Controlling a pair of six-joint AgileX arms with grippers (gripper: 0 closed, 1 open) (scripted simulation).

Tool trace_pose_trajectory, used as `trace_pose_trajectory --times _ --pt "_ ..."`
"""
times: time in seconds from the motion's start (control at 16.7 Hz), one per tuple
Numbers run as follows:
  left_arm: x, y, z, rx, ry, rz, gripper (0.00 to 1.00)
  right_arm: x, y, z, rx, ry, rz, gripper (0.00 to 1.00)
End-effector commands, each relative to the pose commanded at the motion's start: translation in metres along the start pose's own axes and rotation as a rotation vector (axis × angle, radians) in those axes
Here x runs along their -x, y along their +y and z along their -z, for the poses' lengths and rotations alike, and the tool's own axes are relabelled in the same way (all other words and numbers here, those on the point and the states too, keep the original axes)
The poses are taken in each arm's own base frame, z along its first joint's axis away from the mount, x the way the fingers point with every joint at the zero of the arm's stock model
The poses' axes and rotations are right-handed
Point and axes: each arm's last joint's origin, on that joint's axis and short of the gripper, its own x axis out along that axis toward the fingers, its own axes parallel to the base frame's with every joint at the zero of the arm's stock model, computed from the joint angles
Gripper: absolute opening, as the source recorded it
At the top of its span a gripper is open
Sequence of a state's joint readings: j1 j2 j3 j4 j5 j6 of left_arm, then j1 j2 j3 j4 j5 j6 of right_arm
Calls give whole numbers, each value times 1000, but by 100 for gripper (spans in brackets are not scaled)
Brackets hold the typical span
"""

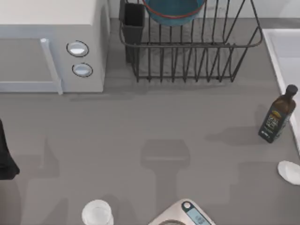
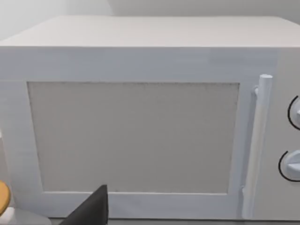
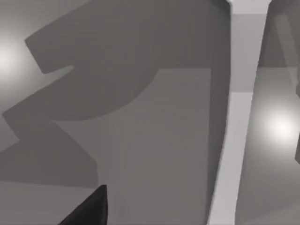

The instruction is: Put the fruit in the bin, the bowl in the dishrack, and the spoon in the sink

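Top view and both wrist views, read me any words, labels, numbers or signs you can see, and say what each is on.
No text can be read anywhere.
Oil bottle: its label has pale print, too blurred to read.
Kitchen scale: its blue display shows no readable digits.
Microwave: its two knobs carry no readable markings.

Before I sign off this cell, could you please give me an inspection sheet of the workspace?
Surface: grey table, shadows across it.
Job's things: bowl sits in dishrack; likely spoon on the table at the right edge, outside sink.
Clutter: microwave, oil bottle, clear glass, scale.
Grippers: left end effector faces the microwave door; right end effector over the table beside a pale handle.
Cables: nothing seen.
Surroundings: pale wall.
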State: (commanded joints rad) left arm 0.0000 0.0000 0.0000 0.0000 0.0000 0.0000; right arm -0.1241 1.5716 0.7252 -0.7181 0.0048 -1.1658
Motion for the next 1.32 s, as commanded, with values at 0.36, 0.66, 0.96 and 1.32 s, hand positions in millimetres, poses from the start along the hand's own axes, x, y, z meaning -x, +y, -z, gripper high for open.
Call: trace_pose_trajectory --times 0.36,0.66,0.96,1.32 --pt "0 0 0 0 0 0 100 -28 5 2 0 3 -8 100" --pt "0 0 0 0 0 0 100 -28 5 2 0 3 -8 77" --pt "0 0 0 0 0 0 100 -28 5 2 0 3 -8 40" --pt "0 0 0 0 0 0 100 -28 5 2 0 3 -8 0"
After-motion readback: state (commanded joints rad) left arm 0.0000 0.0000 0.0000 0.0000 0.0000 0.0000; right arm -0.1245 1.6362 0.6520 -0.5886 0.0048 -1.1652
